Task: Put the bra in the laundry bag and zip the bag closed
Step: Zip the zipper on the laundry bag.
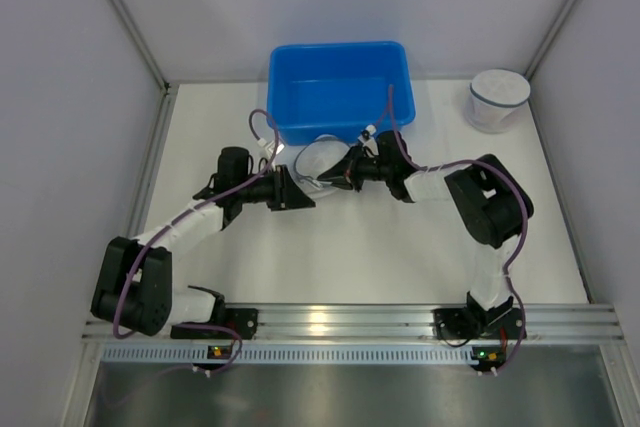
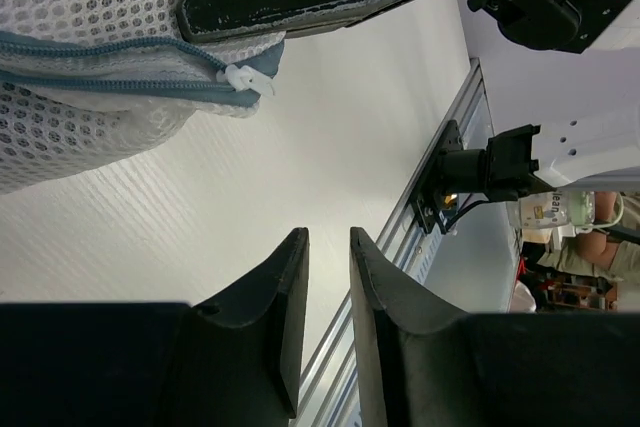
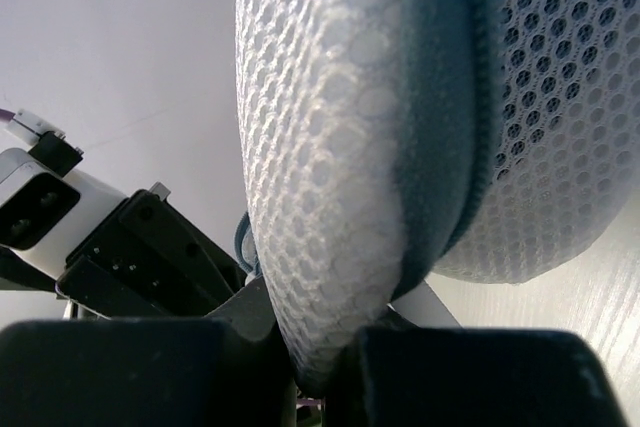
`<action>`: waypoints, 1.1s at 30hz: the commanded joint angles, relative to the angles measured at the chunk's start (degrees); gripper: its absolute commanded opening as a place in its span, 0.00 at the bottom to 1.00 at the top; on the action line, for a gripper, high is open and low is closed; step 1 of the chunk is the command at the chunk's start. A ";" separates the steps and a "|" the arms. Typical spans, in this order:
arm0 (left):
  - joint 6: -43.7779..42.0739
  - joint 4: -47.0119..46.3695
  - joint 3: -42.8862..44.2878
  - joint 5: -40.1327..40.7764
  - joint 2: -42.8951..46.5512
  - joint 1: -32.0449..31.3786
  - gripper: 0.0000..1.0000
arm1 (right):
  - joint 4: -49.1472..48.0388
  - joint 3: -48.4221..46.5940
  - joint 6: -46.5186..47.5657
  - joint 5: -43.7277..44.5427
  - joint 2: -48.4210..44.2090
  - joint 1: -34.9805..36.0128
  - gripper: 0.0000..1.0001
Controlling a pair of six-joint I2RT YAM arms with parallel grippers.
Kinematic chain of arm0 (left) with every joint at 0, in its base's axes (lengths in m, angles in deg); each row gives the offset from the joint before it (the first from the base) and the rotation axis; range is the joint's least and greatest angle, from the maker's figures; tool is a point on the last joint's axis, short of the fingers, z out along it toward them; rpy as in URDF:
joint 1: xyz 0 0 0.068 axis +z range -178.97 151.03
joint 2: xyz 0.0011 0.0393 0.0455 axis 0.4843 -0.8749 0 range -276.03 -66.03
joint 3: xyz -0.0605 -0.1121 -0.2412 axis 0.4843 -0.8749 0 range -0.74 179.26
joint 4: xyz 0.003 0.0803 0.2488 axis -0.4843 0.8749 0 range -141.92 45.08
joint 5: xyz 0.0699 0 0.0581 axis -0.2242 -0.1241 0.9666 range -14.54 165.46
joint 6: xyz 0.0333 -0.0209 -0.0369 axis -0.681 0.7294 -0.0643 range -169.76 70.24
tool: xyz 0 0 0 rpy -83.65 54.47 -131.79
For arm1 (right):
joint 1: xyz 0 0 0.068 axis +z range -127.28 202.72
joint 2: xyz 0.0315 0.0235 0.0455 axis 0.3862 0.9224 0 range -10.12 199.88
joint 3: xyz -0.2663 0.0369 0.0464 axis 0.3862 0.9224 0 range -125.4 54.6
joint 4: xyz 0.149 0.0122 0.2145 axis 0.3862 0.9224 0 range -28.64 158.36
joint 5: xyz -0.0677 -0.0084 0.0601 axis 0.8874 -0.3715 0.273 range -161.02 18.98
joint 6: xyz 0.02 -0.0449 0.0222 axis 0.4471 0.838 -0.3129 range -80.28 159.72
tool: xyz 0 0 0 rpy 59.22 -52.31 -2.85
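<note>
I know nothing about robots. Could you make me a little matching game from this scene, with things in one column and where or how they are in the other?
Things:
1 tub
2 mesh bag
3 left claw
4 round white pouch

Descriptions:
A pinched in the right claw
B fingers slightly apart, nothing between them
C alone at the far right of the table
D blue, at the back of the table

Pairs: 1-D, 2-A, 3-B, 4-C
</note>
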 commanded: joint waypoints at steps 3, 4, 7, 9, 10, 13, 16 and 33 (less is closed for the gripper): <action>1.35 -5.64 1.40 -1.05 -0.25 0.19 0.34 | -4.18 0.38 0.22 1.34 -1.57 0.83 0.00; 1.35 -5.72 1.48 -0.44 -0.52 0.27 0.37 | -4.10 0.29 0.31 1.34 -1.58 1.01 0.00; 2.13 -7.04 0.96 0.70 -0.87 0.19 0.46 | -4.53 0.46 0.22 1.77 -2.10 1.10 0.00; 5.54 -10.27 0.35 1.85 -1.40 0.19 0.48 | -5.50 0.72 0.22 1.86 -2.45 1.27 0.00; 6.96 -11.51 -0.18 1.85 -1.75 0.27 0.49 | -5.85 0.99 0.83 2.56 -2.72 1.53 0.00; 10.13 -13.64 0.07 1.59 -2.54 0.01 0.49 | -5.24 1.17 5.03 4.49 -4.65 2.06 0.00; 8.21 -10.50 1.91 1.15 -0.70 0.19 0.47 | -0.96 -0.93 14.23 5.64 -6.67 2.06 0.00; -47.83 22.22 12.56 12.41 11.09 -6.05 0.46 | 18.83 -6.12 47.74 9.58 -13.44 4.78 0.00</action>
